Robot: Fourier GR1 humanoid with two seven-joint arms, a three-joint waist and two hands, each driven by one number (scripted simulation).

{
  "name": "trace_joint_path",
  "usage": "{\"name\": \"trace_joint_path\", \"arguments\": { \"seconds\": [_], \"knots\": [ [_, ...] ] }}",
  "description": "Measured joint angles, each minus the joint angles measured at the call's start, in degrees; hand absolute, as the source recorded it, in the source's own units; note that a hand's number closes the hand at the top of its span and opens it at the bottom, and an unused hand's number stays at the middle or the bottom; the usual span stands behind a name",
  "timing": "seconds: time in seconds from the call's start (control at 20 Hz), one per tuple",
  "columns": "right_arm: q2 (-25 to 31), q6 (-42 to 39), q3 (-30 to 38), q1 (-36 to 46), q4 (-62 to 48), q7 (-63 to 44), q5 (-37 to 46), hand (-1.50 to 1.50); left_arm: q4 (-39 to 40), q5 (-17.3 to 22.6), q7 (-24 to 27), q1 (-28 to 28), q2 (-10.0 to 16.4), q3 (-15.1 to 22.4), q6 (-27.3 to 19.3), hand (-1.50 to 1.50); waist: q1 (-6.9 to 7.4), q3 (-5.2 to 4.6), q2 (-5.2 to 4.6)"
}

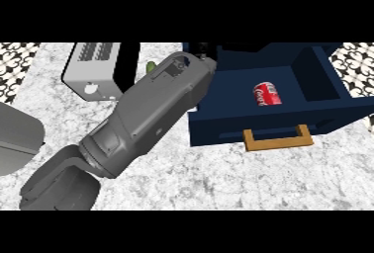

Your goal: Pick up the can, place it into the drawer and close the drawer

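1. Though stretched across marble counter [219, 173], shows little of left hand [201, 50] past grey forearm [146, 113]; cannot tell whether apart or together.
2. Red can [267, 94]: lying inside open navy drawer [219, 129], apart from hand.

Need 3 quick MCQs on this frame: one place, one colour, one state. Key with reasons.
1. Where is the can relative to the drawer?
A. inside it
B. in front of it
C. left of it

2. What colour is the drawer's handle?
A. white
B. green
C. tan

3. What state is the drawer in?
A. fully shut
B. open
C. upside down

Key:
1 A: the red can lies on its side on the drawer's floor, with dark blue walls around it.
2 C: the handle on the front wall is a tan, wood-like bar.
3 B: the drawer's inside is exposed from above, so it has yet to be closed.
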State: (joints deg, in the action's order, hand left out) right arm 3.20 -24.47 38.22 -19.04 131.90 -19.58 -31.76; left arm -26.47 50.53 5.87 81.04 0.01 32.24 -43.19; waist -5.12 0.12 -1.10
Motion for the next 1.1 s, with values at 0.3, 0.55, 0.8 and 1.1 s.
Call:
{"name": "trace_joint_path", "arguments": {
  "seconds": [0.3,0.55,0.8,1.1],
  "knots": [
    [-0.09,-0.12,-0.55,1.21,-0.66,0.35,1.06,-1.5,0.82,2.75,2.39,-0.88,0.0,1.77,-1.5,-1.5,-0.47,0.0,-0.17],
    [-0.54,-0.37,-1.01,2.12,0.36,1.52,3.1,-1.5,0.53,4.98,3.81,-0.28,-0.01,2.4,-2.26,-1.5,-0.27,0.01,-0.13],
    [2.36,-3.15,0.08,3.98,2.5,6.72,9.77,-1.5,-0.25,6.5,6.64,-1.21,-0.01,2.21,-1.43,-1.5,0.2,-0.02,-0.11],
    [3.13,-4.56,-3.52,7.73,4.39,10.9,18.08,-1.5,-0.64,8.03,8.92,0.01,0.01,2.22,-1.55,-1.5,1.2,-0.04,-0.06]
  ]
}}
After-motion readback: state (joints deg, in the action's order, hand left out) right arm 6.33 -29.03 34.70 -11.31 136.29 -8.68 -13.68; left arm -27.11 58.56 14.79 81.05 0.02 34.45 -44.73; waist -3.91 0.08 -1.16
